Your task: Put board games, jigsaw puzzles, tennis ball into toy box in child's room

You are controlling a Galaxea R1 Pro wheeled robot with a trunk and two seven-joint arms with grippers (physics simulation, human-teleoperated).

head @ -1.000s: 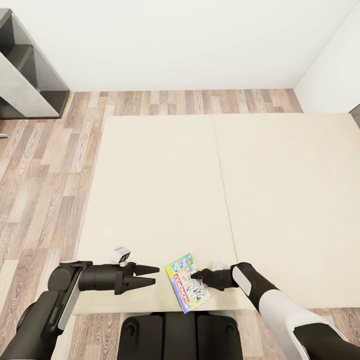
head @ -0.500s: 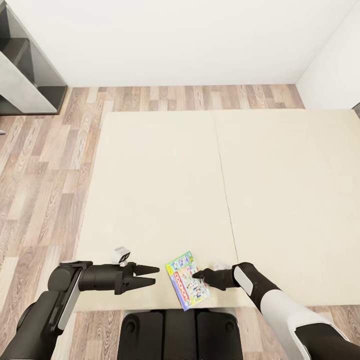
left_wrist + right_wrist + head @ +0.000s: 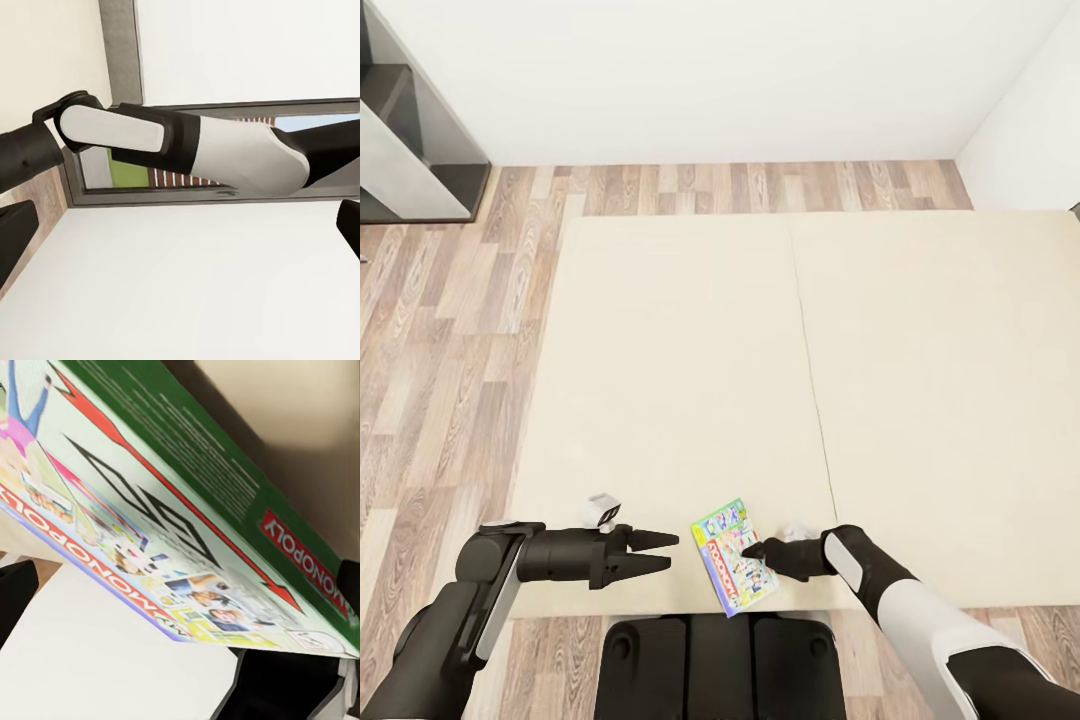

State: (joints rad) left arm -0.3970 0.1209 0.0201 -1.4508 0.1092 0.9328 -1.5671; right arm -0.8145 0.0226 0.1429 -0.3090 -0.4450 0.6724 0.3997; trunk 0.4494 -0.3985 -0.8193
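Early stage: right gripper (image 3: 752, 549) is open at the green-edged board game (image 3: 733, 556) lying at the near edge of the bed (image 3: 690, 380), left gripper (image 3: 660, 551) is hanging open and empty beside it, nothing boxed as far as visible.

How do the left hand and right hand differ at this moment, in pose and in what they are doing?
The left hand hangs free over the bed, fingers parted and empty; the right hand is at the board game, its fingers over the lid. The left hand points toward the game from its left and stands apart from it; the right hand reaches in from the opposite side. Both are dark and sit low, near the bed's near edge.
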